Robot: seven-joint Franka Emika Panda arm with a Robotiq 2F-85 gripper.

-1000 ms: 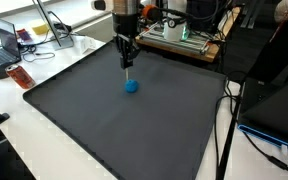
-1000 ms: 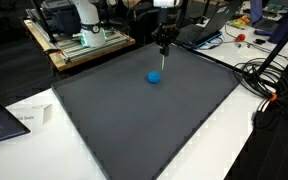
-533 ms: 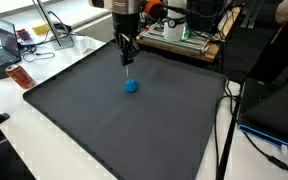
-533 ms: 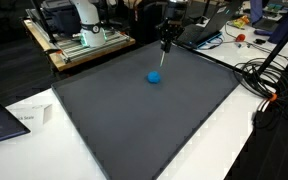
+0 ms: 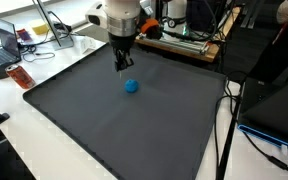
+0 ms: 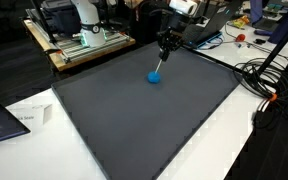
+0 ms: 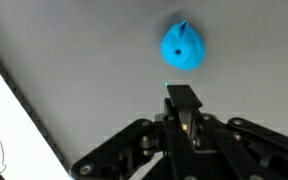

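Tilting over since a moment ago, the gripper point(image 5: 121, 60), fingers clenched on a thin stick point(image 6: 160, 63), now slants its tip close above the blue ball point(image 5: 131, 86).

Even, diffuse room light is falling on the dark grey mat point(image 5: 134, 130) in both exterior views, giving it a soft sheen rather than glare and leaving only a faint shadow beside the small blue object point(image 5: 131, 86) lying on it. In the wrist view the mat is showing pale and washed out, the blue object is looking soft-edged, and the gripper point(image 7: 182, 98) is sitting dark and slightly blurred. The clutter point(image 5: 184, 30) beyond the mat's far edge is dissolving into coarse patches.
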